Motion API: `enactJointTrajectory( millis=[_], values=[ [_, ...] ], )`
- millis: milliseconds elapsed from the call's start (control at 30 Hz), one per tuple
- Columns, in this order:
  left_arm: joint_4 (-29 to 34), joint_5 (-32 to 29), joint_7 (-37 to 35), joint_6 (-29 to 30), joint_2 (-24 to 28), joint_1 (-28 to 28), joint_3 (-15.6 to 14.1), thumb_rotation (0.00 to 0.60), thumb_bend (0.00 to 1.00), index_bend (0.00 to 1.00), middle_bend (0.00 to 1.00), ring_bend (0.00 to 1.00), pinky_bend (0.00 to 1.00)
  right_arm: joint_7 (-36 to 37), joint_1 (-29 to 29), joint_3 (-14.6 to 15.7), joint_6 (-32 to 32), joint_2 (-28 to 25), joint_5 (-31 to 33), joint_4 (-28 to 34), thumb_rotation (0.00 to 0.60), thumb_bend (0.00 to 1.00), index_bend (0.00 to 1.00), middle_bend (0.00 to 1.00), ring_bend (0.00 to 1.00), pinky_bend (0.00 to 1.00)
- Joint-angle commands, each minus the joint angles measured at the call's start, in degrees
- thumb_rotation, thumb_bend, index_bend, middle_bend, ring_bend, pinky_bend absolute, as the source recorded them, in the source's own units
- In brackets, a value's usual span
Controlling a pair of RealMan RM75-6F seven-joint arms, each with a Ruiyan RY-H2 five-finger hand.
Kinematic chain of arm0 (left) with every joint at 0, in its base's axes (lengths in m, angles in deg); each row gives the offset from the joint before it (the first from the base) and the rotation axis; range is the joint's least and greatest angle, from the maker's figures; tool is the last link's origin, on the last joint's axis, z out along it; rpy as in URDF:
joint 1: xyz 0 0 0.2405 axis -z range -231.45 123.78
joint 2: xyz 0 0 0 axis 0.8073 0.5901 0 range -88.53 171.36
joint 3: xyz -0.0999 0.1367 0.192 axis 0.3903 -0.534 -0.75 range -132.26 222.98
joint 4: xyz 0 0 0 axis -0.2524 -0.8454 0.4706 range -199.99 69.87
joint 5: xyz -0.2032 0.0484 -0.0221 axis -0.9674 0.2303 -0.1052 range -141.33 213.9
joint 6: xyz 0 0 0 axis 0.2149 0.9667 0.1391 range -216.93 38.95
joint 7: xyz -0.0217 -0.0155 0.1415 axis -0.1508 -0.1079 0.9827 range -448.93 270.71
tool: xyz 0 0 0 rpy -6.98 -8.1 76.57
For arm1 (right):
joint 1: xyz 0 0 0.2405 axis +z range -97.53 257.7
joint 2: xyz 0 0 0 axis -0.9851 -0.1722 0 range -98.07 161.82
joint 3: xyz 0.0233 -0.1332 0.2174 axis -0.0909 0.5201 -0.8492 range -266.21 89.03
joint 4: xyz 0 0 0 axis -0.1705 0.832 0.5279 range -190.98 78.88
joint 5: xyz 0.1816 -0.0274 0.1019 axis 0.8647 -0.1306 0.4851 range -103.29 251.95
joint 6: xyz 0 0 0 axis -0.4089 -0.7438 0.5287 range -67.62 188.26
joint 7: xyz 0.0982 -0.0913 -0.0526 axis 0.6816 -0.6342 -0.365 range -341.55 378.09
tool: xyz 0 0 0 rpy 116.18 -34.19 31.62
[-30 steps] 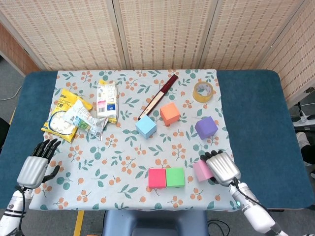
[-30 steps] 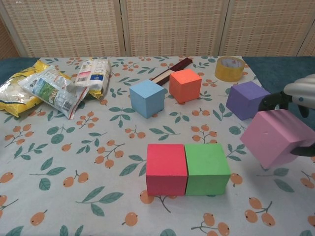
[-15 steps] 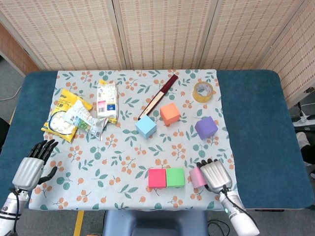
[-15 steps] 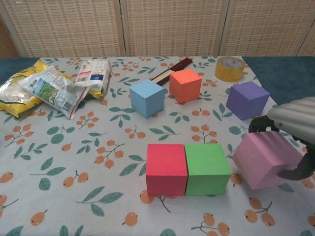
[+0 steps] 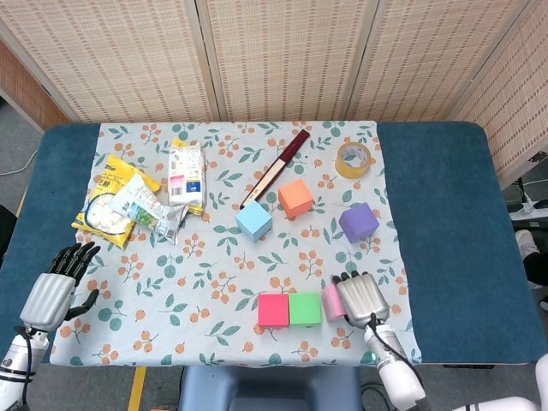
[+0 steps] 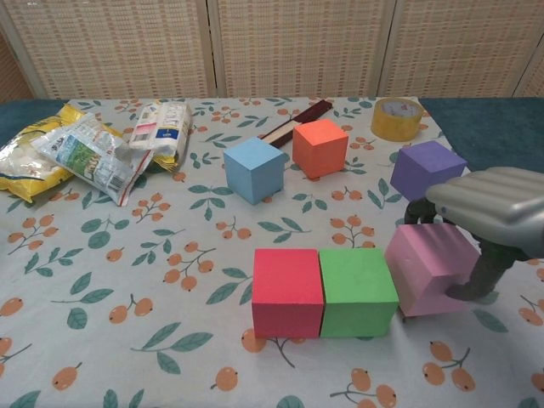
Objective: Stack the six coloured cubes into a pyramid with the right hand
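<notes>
Setting: woven-panel screens stand behind a blue table (image 5: 445, 214) covered by a floral tablecloth (image 5: 223, 282).
Base row: red cube (image 6: 287, 292) and green cube (image 6: 357, 291) sit flush side by side near the cloth's front edge.
Right hand: right hand (image 6: 489, 212) holds the pink cube (image 6: 425, 268), thumb on its right face and fingers over the top and far side.
Pink cube: on the right of the green cube, tilted and slightly skewed, its lower left edge touching or just short of the green one; whether it rests fully on the cloth I cannot tell.
Left hand: left hand (image 5: 53, 291) hovers far left of the red cube, fingers spread, holding nothing.
Waiting cubes: blue cube (image 6: 254, 169), orange cube (image 6: 320, 147) and purple cube (image 6: 427, 170) stand well behind the green cube.
Step in hand: likely seating the third base cube.
Doing it well: level the pink cube first, square its face to the green one, slide it flush, then let go without dragging it; a gap or a twist would probably unsettle the upper layers.
Chest view adds: the tilt of the pink cube and the thumb's grip, which the head view hides under the back of the hand.
Head view adds: the left hand, and the whole layout, with the tape roll (image 5: 354, 158) far behind the green cube and the snack packets (image 5: 141, 201) far to its left.
</notes>
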Motion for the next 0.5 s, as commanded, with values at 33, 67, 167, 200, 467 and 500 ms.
enactJointTrajectory(
  millis=[33, 67, 167, 200, 467, 500],
  values=[
    [0.0, -0.2, -0.2, -0.2, 0.1, 0.0, 0.1, 0.6, 0.41, 0.0, 0.05, 0.01, 0.1, -0.8, 0.6, -0.3, 0.6, 0.9, 0.9, 0.1, 0.6, 0.15, 0.83, 0.42, 0.36, 0.45],
    [0.0, -0.2, -0.3, -0.3, 0.2, 0.0, 0.1, 0.6, 0.41, 0.0, 0.05, 0.01, 0.1, -1.0, 0.8, -0.2, 0.8, 1.1, 1.1, 0.1, 0.6, 0.15, 0.83, 0.42, 0.36, 0.45],
    [0.0, -0.1, -0.5, -0.3, 0.3, 0.0, 0.2, 0.6, 0.41, 0.0, 0.05, 0.01, 0.1, -1.8, 1.2, 0.2, 1.4, 1.6, 1.5, 0.3, 0.6, 0.15, 0.83, 0.42, 0.36, 0.45],
    [0.0, -0.1, -0.5, -0.4, 0.3, 0.0, 0.2, 0.6, 0.41, 0.0, 0.05, 0.01, 0.1, -2.0, 1.3, 0.4, 1.7, 1.7, 1.6, 0.3, 0.6, 0.15, 0.83, 0.42, 0.36, 0.45],
    [-0.1, -0.1, -1.2, -0.7, 0.6, 0.1, 0.4, 0.6, 0.41, 0.0, 0.05, 0.01, 0.1, -3.3, 2.0, 0.8, 3.4, 3.3, 2.4, 0.0, 0.6, 0.15, 0.82, 0.42, 0.36, 0.45],
    [-0.1, -0.1, -1.3, -0.8, 0.6, 0.1, 0.4, 0.6, 0.41, 0.0, 0.05, 0.01, 0.1, -3.4, 2.1, 0.8, 3.6, 3.4, 2.5, 0.0, 0.6, 0.15, 0.82, 0.42, 0.36, 0.45]
  ],
)
